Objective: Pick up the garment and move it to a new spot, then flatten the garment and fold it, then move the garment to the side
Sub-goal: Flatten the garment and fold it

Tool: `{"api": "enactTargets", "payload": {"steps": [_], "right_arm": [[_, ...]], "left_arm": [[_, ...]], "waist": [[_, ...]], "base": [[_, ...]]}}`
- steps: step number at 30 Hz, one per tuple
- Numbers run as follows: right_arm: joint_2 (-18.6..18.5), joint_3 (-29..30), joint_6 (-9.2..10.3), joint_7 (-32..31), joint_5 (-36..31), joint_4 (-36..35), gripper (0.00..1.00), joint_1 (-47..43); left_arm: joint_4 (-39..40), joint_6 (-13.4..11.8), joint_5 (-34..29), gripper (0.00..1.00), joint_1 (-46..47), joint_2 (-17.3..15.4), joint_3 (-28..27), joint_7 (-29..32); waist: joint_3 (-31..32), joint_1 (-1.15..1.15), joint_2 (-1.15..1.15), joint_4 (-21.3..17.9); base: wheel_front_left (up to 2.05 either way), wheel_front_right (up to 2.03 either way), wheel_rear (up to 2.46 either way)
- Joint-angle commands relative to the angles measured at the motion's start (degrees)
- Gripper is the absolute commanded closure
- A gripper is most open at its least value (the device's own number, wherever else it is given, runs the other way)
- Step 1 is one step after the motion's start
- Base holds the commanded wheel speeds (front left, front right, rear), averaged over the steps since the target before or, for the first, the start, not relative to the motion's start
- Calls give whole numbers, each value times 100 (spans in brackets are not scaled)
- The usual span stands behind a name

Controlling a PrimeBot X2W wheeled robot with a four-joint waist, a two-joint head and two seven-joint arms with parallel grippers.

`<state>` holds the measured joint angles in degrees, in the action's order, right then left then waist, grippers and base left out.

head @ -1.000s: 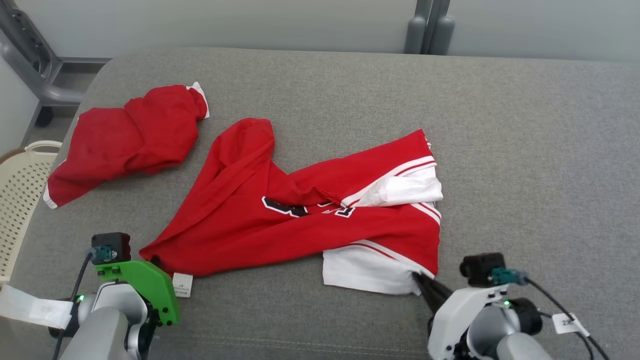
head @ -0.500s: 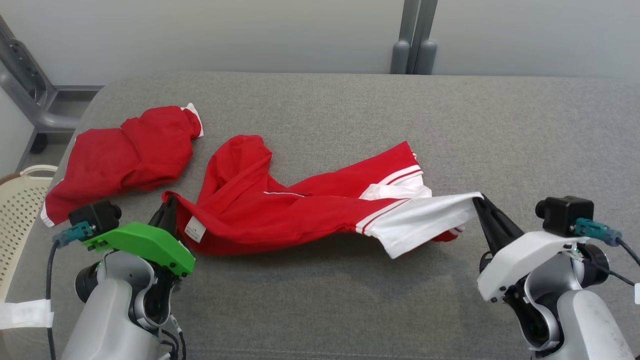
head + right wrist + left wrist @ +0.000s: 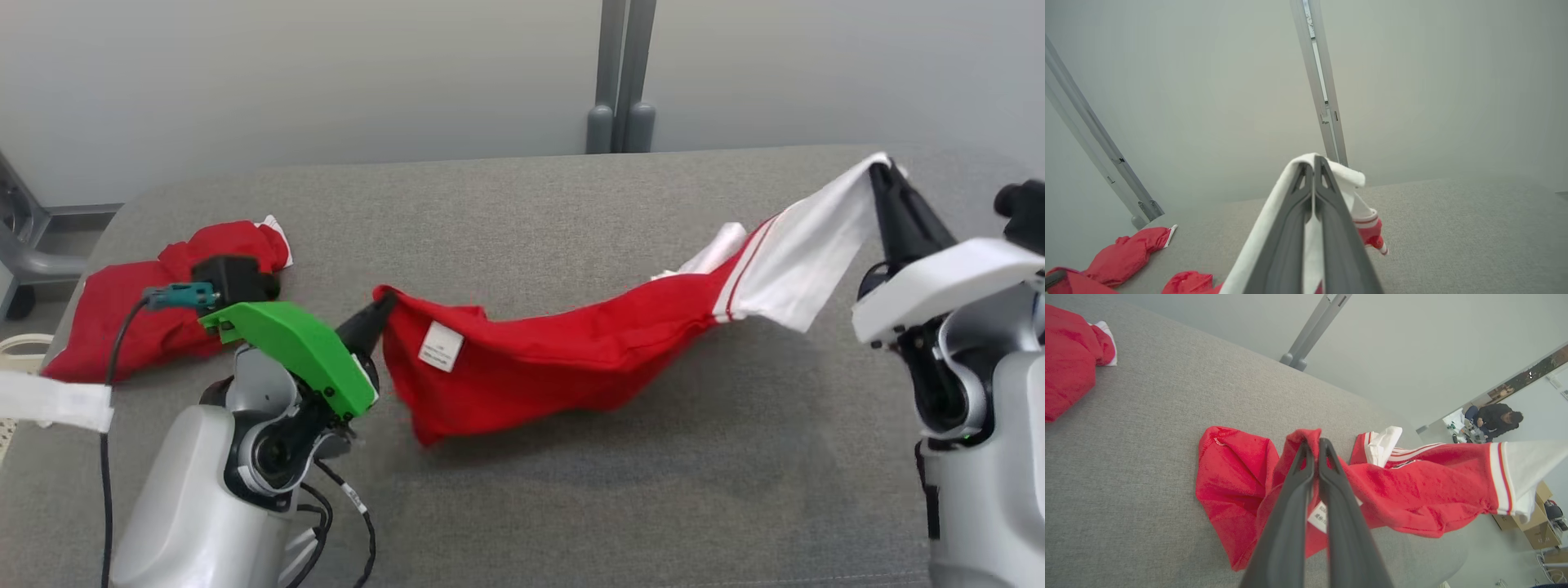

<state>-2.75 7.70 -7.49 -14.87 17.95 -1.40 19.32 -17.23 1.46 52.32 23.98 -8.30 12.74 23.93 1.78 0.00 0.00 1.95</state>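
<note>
left gripper (image 3: 382, 304): fingers pressed together, pinching the red end of the garment (image 3: 555, 359) just beside its white label (image 3: 441, 347). the garment hangs stretched between both grippers over the grey padded surface (image 3: 571, 490). whether its sagging lower fold touches the surface cannot be confirmed. right gripper (image 3: 880, 170): clamped on the white end, held higher. second red garment (image 3: 122, 318) lies bunched at far left. grey post (image 3: 619, 73) stands behind.

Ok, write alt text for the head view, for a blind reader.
A red garment with white trim sags between two shut grippers over a grey padded surface: the left gripper pinches its red edge, the right gripper holds a white end higher. A second red garment lies bunched at far left.
</note>
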Motion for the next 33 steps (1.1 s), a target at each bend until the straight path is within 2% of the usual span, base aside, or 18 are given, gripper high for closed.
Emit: {"api": "enactTargets", "payload": {"steps": [1,4,6,10,14,17,19,21,23,26,27,28,33], "right_arm": [[-27,116,0,-76,-127,-46,100,245],[-24,330,0,-269,-455,-23,100,641],[-24,451,0,-376,-597,33,100,826],[-22,643,0,-629,-350,331,100,1155],[-19,679,-1,-878,267,857,100,1684],[-23,633,-1,-918,761,1409,100,2312],[-24,600,-1,-796,993,1880,100,2835],[-21,609,-2,-594,1170,2461,100,3425],[-18,592,-1,-316,1178,3101,100,4017],[-18,630,-2,57,1376,4202,100,4956],[-18,630,-2,57,1376,4202,100,4956],[-18,605,-2,182,1461,4580,100,5267],[-25,424,-1,1049,1783,6044,100,6600]], "left_arm": [[76,-21,76,100,28,-135,126,392],[270,-53,260,100,-92,-352,415,1374],[419,-108,400,100,-174,-468,488,1788],[747,-340,1394,100,-332,-183,140,2442],[1111,-874,2394,100,-80,165,-582,2592],[1236,-1327,2735,100,380,354,-1044,2272],[1157,-1588,2868,100,834,436,-1348,1827],[993,-1793,2941,100,1335,499,-1522,1357],[757,-1895,3042,100,1819,524,-1559,936],[349,-1913,3138,100,2564,533,-1486,283],[349,-1913,3138,100,2564,533,-1486,283],[191,-1891,3187,100,2796,532,-1420,74],[-504,-1604,2995,100,3837,520,-1277,-1126]], "waist": [[19,0,0,-127],[-5,0,0,-188],[-21,0,0,-211],[-81,0,0,-258],[-290,0,0,-310],[-600,0,0,-357],[-821,0,0,-384],[-1080,0,0,-410],[-1339,0,0,-441],[-1746,0,0,-476],[-1746,0,0,-476],[-1869,0,0,-489],[-2416,0,0,-557]], "base": [[0,0,0],[0,0,0],[0,0,0],[0,0,0],[0,0,0],[0,0,0],[0,0,0],[0,0,0],[0,0,0],[0,0,0],[0,0,0],[0,0,0],[0,0,0]]}}
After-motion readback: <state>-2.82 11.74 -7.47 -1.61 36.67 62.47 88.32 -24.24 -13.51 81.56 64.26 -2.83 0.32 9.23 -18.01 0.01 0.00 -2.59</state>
